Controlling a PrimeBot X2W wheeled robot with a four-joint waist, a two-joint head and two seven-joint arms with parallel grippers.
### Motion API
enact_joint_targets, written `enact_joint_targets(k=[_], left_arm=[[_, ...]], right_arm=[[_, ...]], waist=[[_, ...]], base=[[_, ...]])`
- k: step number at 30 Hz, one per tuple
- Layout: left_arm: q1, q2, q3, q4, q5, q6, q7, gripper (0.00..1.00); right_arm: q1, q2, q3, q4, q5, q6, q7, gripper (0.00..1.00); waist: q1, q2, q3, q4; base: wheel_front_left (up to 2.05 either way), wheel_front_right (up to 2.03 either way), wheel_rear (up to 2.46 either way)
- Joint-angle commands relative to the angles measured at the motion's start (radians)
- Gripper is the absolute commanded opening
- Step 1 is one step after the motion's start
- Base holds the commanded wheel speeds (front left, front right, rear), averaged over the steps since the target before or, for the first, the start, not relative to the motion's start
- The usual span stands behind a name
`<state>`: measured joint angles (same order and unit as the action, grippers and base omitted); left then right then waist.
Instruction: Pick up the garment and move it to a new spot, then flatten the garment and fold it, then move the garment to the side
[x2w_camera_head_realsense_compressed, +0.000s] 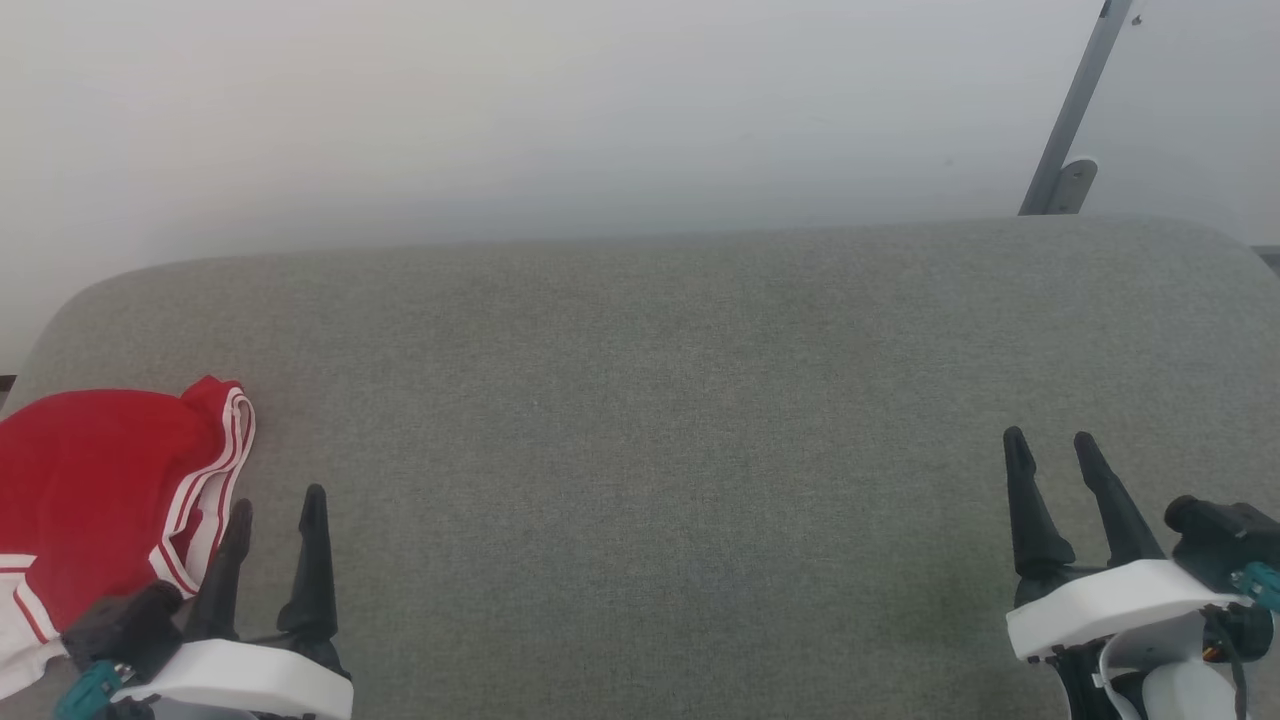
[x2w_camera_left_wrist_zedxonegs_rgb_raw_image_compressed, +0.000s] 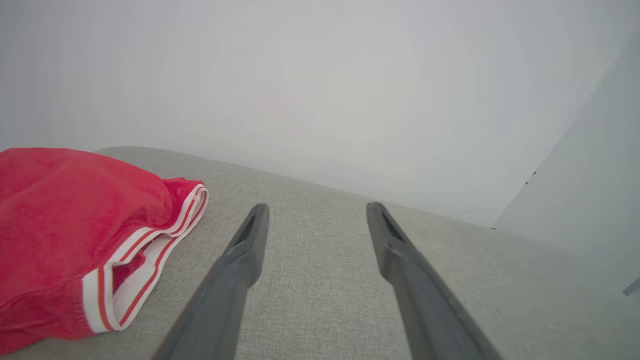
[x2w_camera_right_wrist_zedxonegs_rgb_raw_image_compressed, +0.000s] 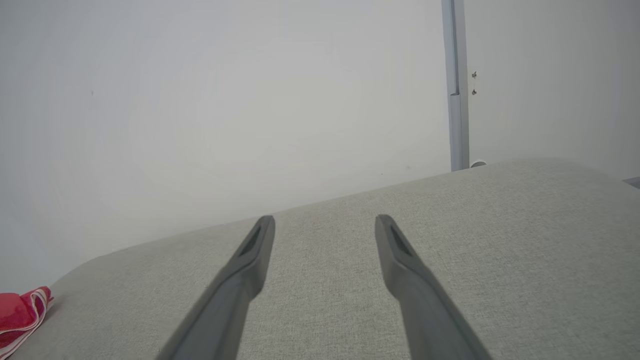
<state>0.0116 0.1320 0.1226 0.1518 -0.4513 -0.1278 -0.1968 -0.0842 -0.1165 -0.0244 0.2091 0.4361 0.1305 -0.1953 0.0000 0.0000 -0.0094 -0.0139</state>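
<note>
My left gripper (x2w_camera_head_realsense_compressed: 278, 498) sits nearest, its 2 dark tapered fingers spread and empty. My right gripper (x2w_camera_head_realsense_compressed: 1050, 436) is parted too. The garment (x2w_camera_head_realsense_compressed: 100, 480), soft red knit with striped trim, lies bunched at the left edge of the coarse grey cushion (x2w_camera_head_realsense_compressed: 640, 400), just beside my left fingers. If I pinch only the loose trim, I risk it slipping or dragging off that edge.

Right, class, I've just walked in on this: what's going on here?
A two-armed robot faces a grey cushion. The red garment lies bunched at the cushion's left edge. The left tool is open just beside it, gripping nothing; the right tool, also open and empty, is far off on the right. Nothing is being held.
</note>
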Motion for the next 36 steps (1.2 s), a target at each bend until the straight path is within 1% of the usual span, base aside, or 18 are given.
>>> enact_joint_targets(k=[1, 22, 33, 36], left_arm=[[0.002, 0.008, -0.003, -0.009, 0.020, -0.003, -0.008, 1.00], [0.019, 0.036, -0.014, -0.025, 0.152, -0.003, -0.052, 1.00], [0.023, 0.044, -0.016, -0.033, 0.219, -0.004, -0.072, 1.00], [0.022, 0.043, -0.015, -0.032, 0.216, -0.004, -0.070, 1.00]], right_arm=[[-0.009, -0.004, 0.003, -0.009, -0.019, 0.000, -0.010, 1.00], [-0.004, -0.004, -0.001, -0.031, -0.205, 0.000, -0.055, 1.00], [-0.006, -0.007, 0.005, -0.035, -0.281, 0.000, -0.073, 1.00], [-0.006, -0.006, 0.005, -0.034, -0.278, 0.000, -0.072, 1.00]], waist=[[0.0000, 0.0000, 0.000, 0.000], [0.0000, 0.0000, -0.004, -0.001], [0.0000, 0.0000, -0.006, -0.004], [0.0000, 0.0000, -0.006, -0.004]], base=[[0.00, 0.00, 0.00], [0.00, 0.00, 0.00], [0.00, 0.00, 0.00], [0.00, 0.00, 0.00]])
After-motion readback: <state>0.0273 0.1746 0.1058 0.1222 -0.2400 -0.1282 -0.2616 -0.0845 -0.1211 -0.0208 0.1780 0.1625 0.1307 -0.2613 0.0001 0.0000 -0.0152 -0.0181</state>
